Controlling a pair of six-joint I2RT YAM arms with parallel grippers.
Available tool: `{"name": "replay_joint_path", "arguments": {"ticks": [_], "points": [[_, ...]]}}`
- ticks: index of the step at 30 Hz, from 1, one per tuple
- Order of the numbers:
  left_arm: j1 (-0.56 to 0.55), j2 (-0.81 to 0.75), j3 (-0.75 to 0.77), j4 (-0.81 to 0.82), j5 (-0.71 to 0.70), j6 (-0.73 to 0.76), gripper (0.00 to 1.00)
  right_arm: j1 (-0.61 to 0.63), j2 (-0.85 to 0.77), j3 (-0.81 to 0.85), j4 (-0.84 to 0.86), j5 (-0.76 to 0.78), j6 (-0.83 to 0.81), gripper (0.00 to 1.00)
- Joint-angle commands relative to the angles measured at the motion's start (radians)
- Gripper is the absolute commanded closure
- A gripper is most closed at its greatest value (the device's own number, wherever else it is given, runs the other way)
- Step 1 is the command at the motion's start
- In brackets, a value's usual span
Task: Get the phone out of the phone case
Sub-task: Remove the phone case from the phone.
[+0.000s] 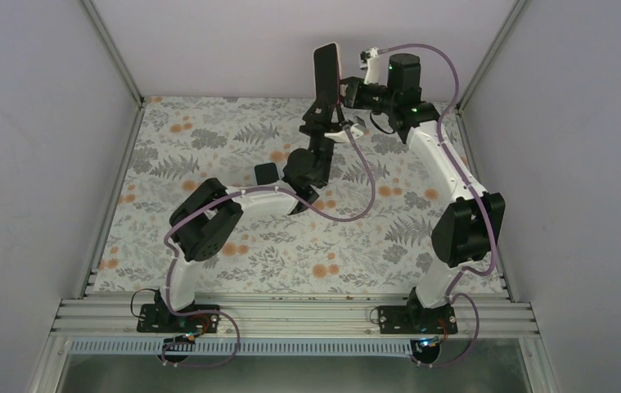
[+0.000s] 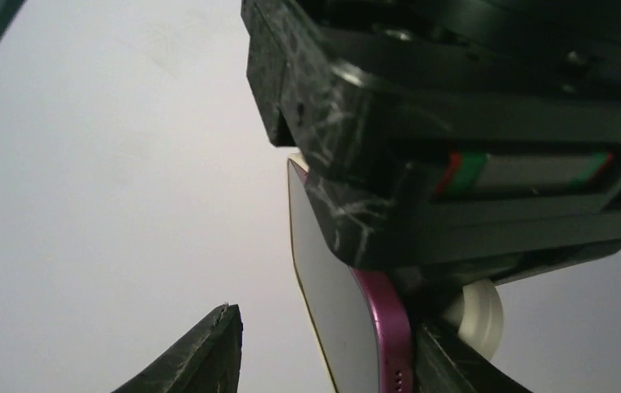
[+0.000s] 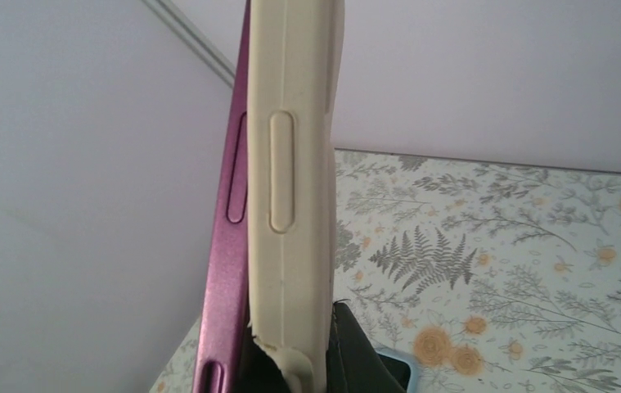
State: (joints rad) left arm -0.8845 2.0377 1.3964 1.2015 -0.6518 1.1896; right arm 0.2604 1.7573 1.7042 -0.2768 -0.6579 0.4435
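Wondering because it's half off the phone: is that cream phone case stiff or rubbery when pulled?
Probably rubbery: the cream case bends away from the purple phone. Its ragged lower edge suggests soft material that stretches, likely flexing rather than snapping.

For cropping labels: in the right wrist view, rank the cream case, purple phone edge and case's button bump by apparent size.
Largest first: cream case, purple phone edge, button bump. All about equally near.

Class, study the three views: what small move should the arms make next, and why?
Probably close the left claw on the phone and ease it out. The phone's purple edge stands proud of the cream case, which the right claw pinches; the left claw stands open around it.
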Motion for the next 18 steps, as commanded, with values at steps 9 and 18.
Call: {"name": "replay_joint_path", "arguments": {"ticks": [9, 18], "points": [[0.058, 0.070, -0.018, 0.519, -0.055, 0.361, 0.64, -0.092, -0.028, -0.037, -0.047, -0.255, -0.089, 0.97], [0.058, 0.059, -0.037, 0.496, -0.044, 0.340, 0.77, -0.102, -0.023, -0.044, -0.047, -0.260, -0.096, 0.97]]}}
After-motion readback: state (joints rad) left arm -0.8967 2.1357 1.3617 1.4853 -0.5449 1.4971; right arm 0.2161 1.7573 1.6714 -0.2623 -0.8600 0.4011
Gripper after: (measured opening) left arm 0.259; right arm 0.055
